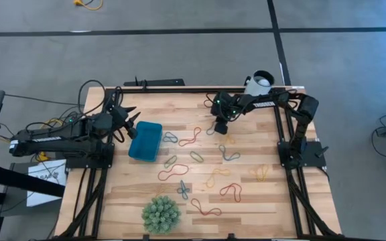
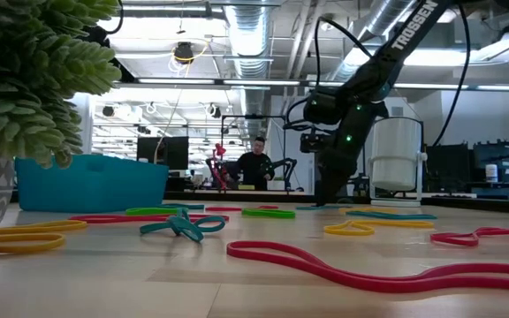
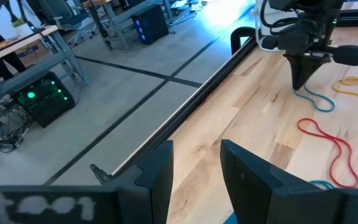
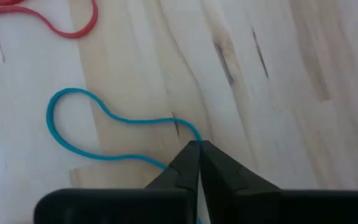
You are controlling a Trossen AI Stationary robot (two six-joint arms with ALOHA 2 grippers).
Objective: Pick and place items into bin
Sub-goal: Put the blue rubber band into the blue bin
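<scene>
Many thin rubber-band loops, red (image 1: 190, 137), yellow (image 1: 260, 173), green (image 1: 171, 161) and blue-grey (image 1: 230, 154), lie flat across the wooden table. The teal bin (image 1: 145, 140) (image 2: 91, 183) stands left of them. My right gripper (image 1: 220, 127) (image 2: 330, 199) (image 4: 197, 149) points down at the far side of the spread and is shut on a blue band (image 4: 73, 118) (image 3: 316, 99). My left gripper (image 1: 134, 122) (image 3: 194, 152) is open. It hovers by the bin's far-left corner and touches nothing. My right gripper pinches the blue band at one end of its loop (image 4: 194, 134) between the two fingertips, coming from above and pointing down. The rest of the loop (image 4: 61, 134) lies slack on the table, stretching away from the fingers.
A green potted plant (image 1: 160, 213) (image 2: 34, 79) sits at the near edge. A white cup (image 1: 260, 82) (image 2: 396, 155) stands at the far right corner behind my right arm. A person (image 2: 256, 163) shows far off in the room.
</scene>
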